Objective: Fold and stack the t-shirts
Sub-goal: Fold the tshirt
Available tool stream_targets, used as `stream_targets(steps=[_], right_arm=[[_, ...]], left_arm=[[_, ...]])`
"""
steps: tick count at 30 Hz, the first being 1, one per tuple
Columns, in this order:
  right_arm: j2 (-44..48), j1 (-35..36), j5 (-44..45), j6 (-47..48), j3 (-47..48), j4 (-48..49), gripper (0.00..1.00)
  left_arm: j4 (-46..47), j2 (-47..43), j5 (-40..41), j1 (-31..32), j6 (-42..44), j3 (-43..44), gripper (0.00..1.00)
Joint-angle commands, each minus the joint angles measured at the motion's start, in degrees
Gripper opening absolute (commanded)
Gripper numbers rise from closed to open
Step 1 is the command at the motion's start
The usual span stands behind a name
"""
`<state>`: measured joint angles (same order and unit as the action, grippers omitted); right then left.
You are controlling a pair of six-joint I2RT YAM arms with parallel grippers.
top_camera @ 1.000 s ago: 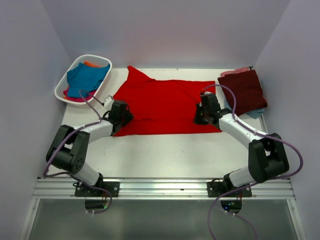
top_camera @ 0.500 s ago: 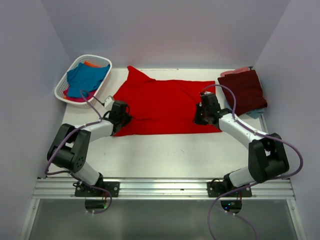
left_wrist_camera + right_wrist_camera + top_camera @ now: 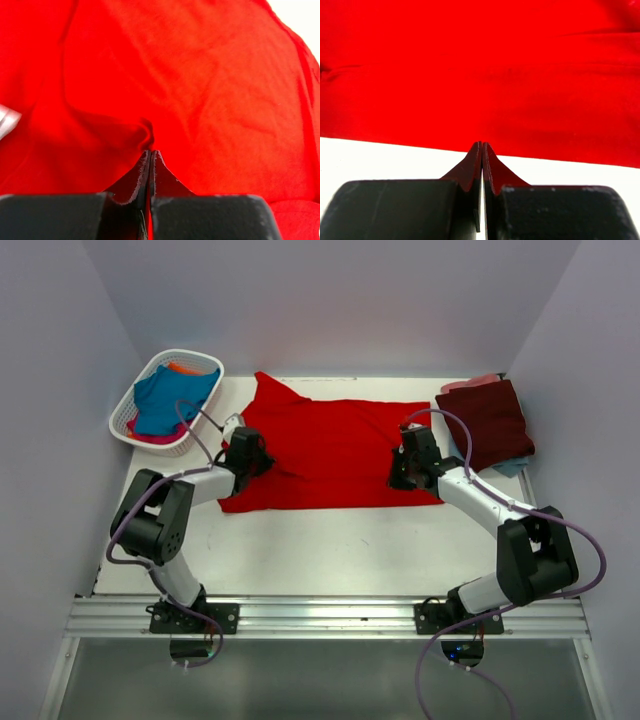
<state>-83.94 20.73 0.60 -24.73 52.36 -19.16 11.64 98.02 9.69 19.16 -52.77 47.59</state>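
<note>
The large red t-shirt (image 3: 330, 455) lies spread across the middle of the table. My left gripper (image 3: 258, 462) is at its left side, shut on the cloth, which puckers into the fingertips (image 3: 151, 151) in the left wrist view, where red t-shirt (image 3: 200, 75) fills the frame. My right gripper (image 3: 400, 478) is at the shirt's near right corner, shut with its tips (image 3: 481, 144) meeting above the near hem of the red t-shirt (image 3: 480, 65). A folded dark maroon t-shirt (image 3: 487, 423) lies at the right, over a pink one (image 3: 480, 381) and a pale blue one (image 3: 512, 468).
A white lattice basket (image 3: 125, 410) stands at the far left corner and holds a teal t-shirt (image 3: 170, 400), an orange one (image 3: 185, 368) and a pink one (image 3: 150, 437). Bare white table (image 3: 330, 550) runs between the red shirt and the arm bases.
My left gripper has shut on the red shirt's left side and moved toward the far side of the table. The right arm has not moved.
</note>
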Motion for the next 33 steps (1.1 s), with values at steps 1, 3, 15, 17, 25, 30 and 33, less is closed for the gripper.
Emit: stream_targets(steps=[1, 3, 15, 17, 25, 30, 33], right_arm=[[1.3, 0.2, 1.5, 1.2, -0.2, -0.5, 0.00], [1.1, 0.2, 1.6, 1.3, -0.3, -0.4, 0.00], [-0.5, 0.3, 1.7, 1.4, 0.0, 0.0, 0.00], [-1.0, 0.2, 1.4, 1.5, -0.1, 0.1, 0.00], [-0.7, 0.2, 2.2, 1.8, 0.2, -0.4, 0.00], [-0.5, 0.3, 2.3, 1.8, 0.1, -0.4, 0.00], [-0.6, 0.2, 2.5, 1.8, -0.1, -0.3, 0.00]], left_arm=[[4.4, 2.9, -1.7, -0.8, 4.0, 4.7, 0.00], [4.6, 4.3, -2.0, -0.9, 4.3, 6.2, 0.00], [9.1, 6.2, -7.8, -1.1, 7.1, 10.7, 0.00], [9.1, 7.1, -8.9, -1.1, 8.4, 12.2, 0.00], [4.6, 12.9, -12.4, -1.1, 11.0, 19.6, 0.00], [3.8, 16.0, -15.2, -1.4, 11.6, 21.9, 0.00], [5.6, 16.2, -17.5, -1.5, 12.8, 21.8, 0.00]])
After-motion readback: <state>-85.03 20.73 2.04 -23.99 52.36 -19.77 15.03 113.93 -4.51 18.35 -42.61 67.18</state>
